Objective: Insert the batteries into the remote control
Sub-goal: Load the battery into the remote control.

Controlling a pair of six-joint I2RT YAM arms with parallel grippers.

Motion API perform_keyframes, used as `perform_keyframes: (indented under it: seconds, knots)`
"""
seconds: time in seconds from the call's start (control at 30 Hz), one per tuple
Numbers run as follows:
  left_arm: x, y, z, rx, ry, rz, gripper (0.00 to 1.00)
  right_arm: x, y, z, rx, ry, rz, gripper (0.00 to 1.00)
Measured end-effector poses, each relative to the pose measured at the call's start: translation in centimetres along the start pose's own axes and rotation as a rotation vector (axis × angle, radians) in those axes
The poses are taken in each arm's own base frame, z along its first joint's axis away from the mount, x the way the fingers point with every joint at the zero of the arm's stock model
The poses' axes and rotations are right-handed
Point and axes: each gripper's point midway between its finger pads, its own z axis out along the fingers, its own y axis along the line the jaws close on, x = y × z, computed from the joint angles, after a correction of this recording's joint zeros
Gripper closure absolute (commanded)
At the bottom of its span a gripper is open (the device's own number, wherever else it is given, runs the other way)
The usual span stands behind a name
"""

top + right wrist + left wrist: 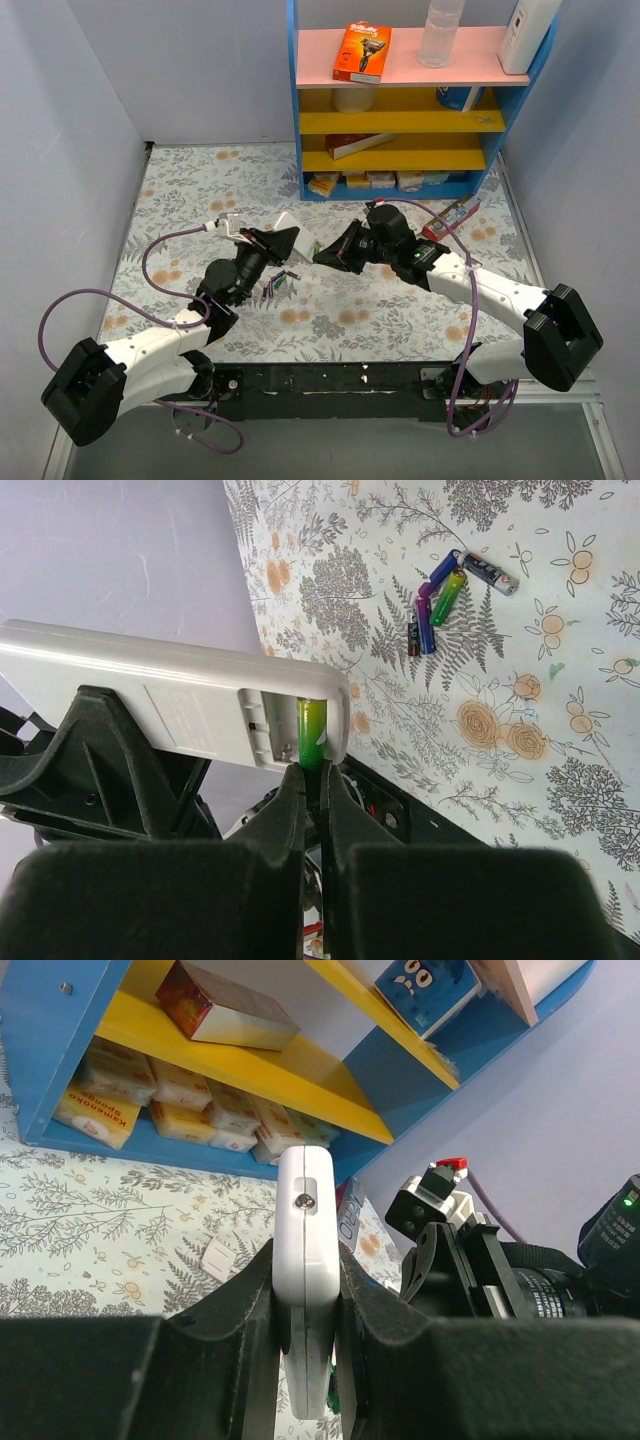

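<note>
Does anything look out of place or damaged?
Nothing damaged. The remote control has its battery bay open, one battery held in it by the right claw. The spare batteries lie crossed in a heap on the cloth.

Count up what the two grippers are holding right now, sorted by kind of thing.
Remotes: 1, the white remote clamped in the left gripper.
Batteries: 1, the green battery pinched in the right gripper, at the remote's open compartment.
Total: 2.
</note>
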Motion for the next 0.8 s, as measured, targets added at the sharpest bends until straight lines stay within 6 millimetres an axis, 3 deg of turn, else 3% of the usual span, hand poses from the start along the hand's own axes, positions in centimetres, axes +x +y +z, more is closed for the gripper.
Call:
perform_keyframes:
  seconds: [0.8]
  knots:
    - [0.3, -0.12, -0.18, -0.002, 0.011, 0.003, 1.0, -0.29, -0.1, 0.58, 0.046, -0.019, 0.051, 0.99]
